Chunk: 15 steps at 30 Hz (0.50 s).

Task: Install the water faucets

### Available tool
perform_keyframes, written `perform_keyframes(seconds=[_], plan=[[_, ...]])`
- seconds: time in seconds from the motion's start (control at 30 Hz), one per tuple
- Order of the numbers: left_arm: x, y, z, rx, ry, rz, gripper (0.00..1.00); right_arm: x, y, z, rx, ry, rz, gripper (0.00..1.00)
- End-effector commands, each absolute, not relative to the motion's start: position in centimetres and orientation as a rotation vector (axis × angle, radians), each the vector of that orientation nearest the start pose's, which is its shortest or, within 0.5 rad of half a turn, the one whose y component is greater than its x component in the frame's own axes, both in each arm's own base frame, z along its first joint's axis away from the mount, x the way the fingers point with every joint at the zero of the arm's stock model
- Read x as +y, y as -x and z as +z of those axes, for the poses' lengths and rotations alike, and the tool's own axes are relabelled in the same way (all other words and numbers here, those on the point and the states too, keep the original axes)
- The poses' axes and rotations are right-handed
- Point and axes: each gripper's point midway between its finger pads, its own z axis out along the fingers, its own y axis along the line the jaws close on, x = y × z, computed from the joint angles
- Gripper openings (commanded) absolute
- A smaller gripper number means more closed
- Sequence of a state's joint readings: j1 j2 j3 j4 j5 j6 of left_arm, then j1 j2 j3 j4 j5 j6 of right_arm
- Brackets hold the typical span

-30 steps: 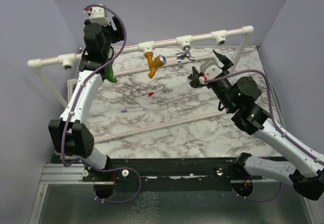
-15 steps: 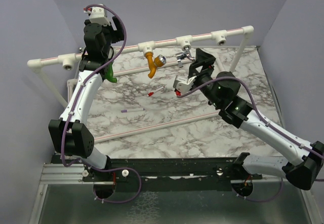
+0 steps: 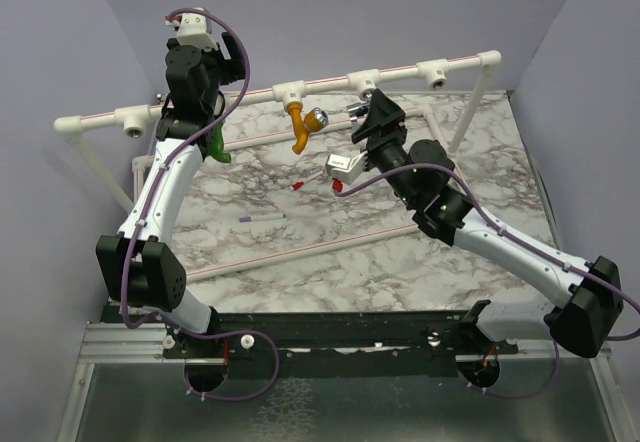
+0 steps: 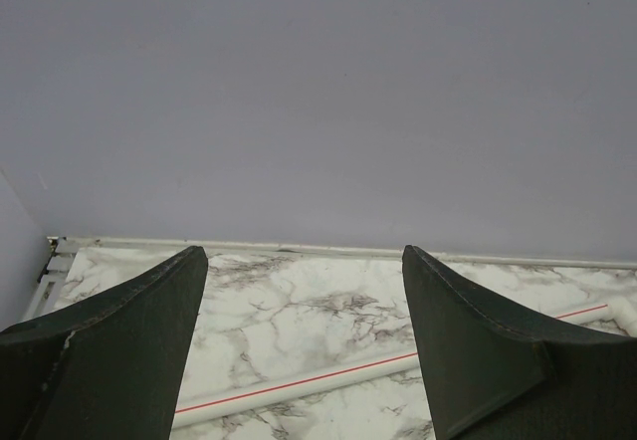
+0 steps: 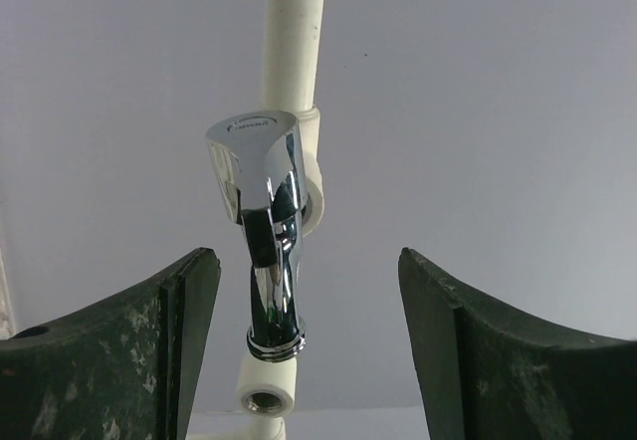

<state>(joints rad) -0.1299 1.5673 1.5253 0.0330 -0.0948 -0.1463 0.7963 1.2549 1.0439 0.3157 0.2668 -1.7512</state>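
Three water faucets hang from the white pipe rail. The green one is at the left, just beside my left arm. The mustard-orange one with a silver knob is in the middle. The grey metal one stands between the fingers of my right gripper, which is open with a gap on both sides; from above, that gripper covers most of it. My left gripper is open and empty, facing the back wall over the marble.
A red-tipped stick and a purple-tipped stick lie on the marble table. White pipes with a red stripe lie across it, joined as the base of the rail's frame. Bare tee joints sit on the rail. Walls close in on three sides.
My right arm has swung left and forward to the rail, so its gripper now straddles the grey metal faucet, jaws slightly narrower. The left arm has not moved.
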Motion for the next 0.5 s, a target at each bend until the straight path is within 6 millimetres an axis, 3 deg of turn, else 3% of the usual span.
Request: perform_keyframes(seconds=[0.0, 0.47], plan=[[-5.2, -49.6, 21.5, 2.075, 0.07, -0.071, 0.81, 24.0, -35.8, 40.8, 0.638, 1.386, -1.05, 0.74], [-5.1, -49.6, 21.8, 2.069, 0.071, -0.072, 0.81, 24.9, -37.0, 40.2, 0.668, 1.366, -1.033, 0.51]])
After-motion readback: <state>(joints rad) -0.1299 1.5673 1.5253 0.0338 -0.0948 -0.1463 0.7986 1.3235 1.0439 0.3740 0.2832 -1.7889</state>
